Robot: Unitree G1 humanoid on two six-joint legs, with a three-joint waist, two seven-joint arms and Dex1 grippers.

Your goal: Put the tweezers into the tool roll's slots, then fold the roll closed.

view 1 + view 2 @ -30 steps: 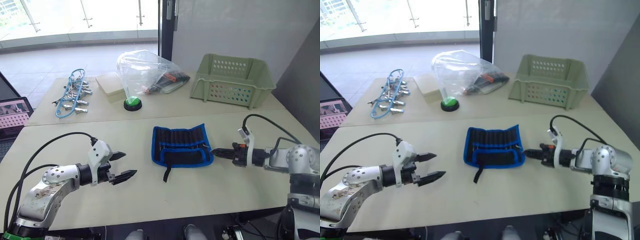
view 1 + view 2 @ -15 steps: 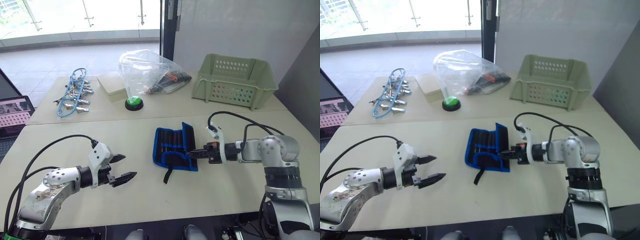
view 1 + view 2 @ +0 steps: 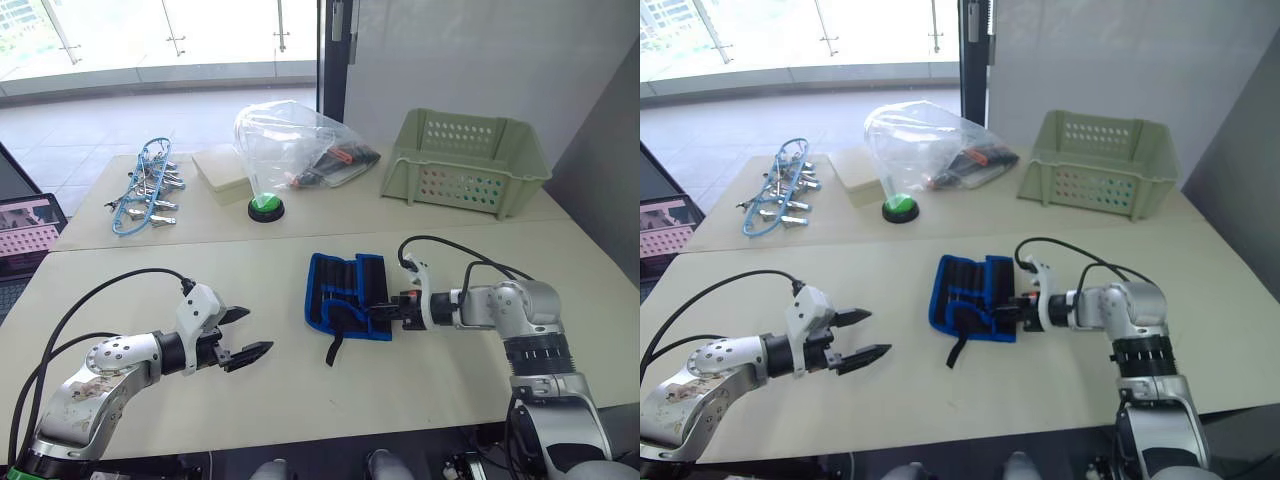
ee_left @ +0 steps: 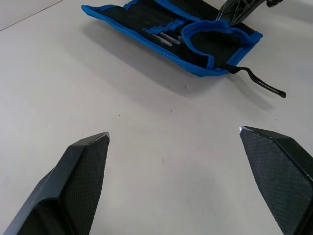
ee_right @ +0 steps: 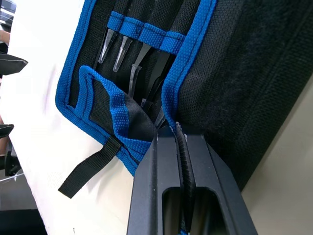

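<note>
tool roll (image 5: pixel 254 73): coarse woven black cloth, blue ribbed edging
tweezers (image 5: pixel 139 63): mostly shiny silvery metal
table (image 4: pixel 146 127): smooth matt, pale

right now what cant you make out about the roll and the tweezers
- How many tweezers sit in the slots: in the right wrist view the folded flap of the tool roll covers part of the row.
- Whether the right tool, shut at the roll's blue edge, pinches fabric: its fingers hide the contact.
- What lies in the clear bag: too small in the eye views.
</note>
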